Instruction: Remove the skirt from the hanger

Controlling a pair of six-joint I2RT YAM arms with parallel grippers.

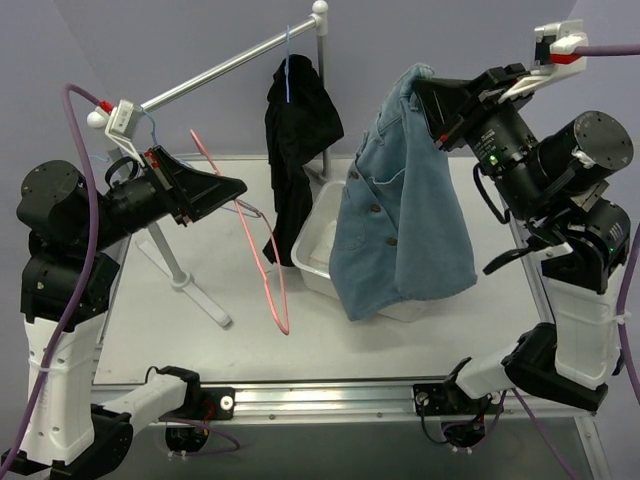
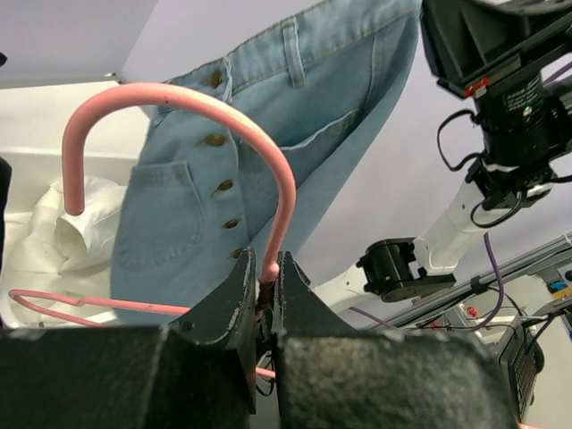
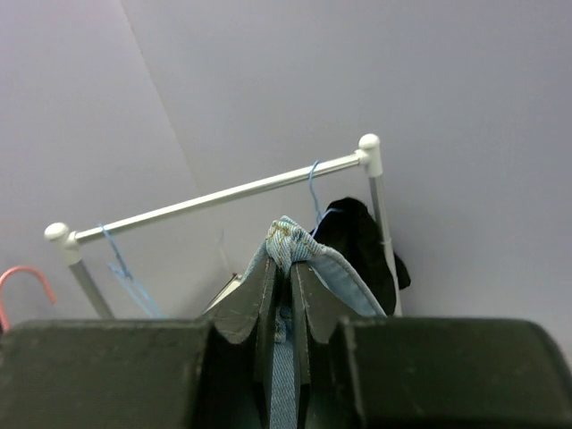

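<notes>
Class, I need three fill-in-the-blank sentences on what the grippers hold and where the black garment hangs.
The left gripper grips a thin hanger coloured ____.
The right gripper holds the denim garment over the white ____.
The black garment hangs from the rail on a light-blue ____.
Missing words: pink; tub; hanger.

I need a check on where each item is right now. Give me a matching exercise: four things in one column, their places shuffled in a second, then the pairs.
Things
1. pink hanger
2. denim garment
3. black garment
4. white garment

Places
A. lying in the white tub
B. clamped in the left tool
C. hanging from the rail on a light-blue hanger
D. clamped in the right tool

Pairs: 1-B, 2-D, 3-C, 4-A
</notes>
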